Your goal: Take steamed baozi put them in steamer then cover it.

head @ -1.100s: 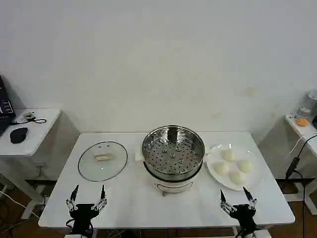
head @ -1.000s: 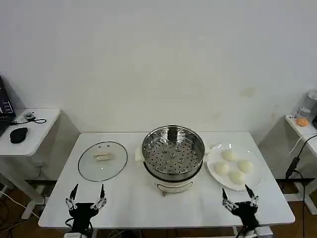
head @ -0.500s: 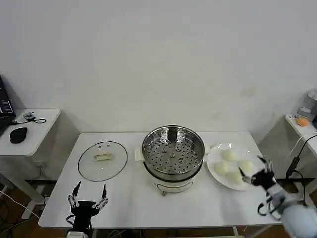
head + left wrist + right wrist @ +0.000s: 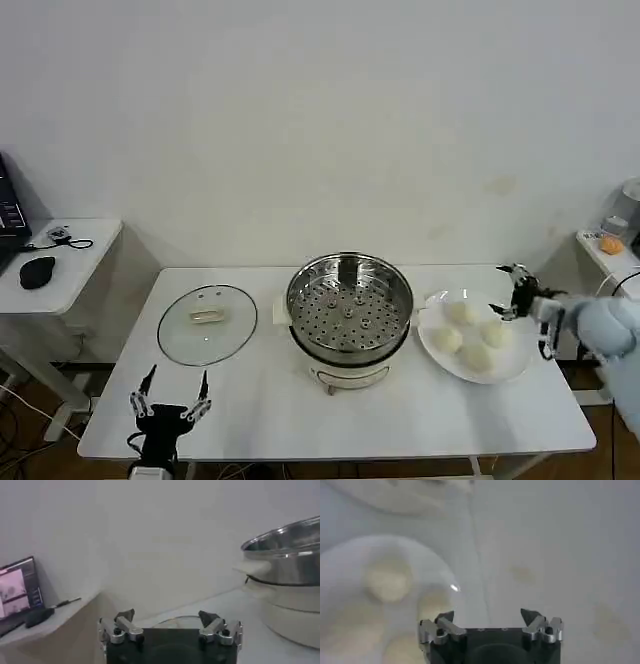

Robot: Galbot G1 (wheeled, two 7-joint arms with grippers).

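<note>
The steamer (image 4: 349, 305), a shiny steel pot with a perforated tray, stands mid-table and also rises at the side of the left wrist view as the steamer (image 4: 285, 555). Its cover (image 4: 207, 323), a clear glass lid, lies flat to the pot's left. Several cream baozi (image 4: 460, 313) rest on a white plate (image 4: 512, 368) right of the pot. My right gripper (image 4: 513, 292) hovers open above the plate's far right rim. In its wrist view the right gripper (image 4: 488, 615) is empty, with baozi (image 4: 387, 580) beyond it. My left gripper (image 4: 168, 396) waits open at the front left edge; its left gripper (image 4: 166, 616) holds nothing.
A side table with a black mouse (image 4: 38, 271) stands to the left. Another small table with an orange item (image 4: 610, 245) and a hanging cable is at the right. The white table (image 4: 300, 420) has bare surface in front of the pot.
My right arm has moved from the table's front edge and swung right and back, ending over the plate's far right rim. The left gripper sank slightly.
</note>
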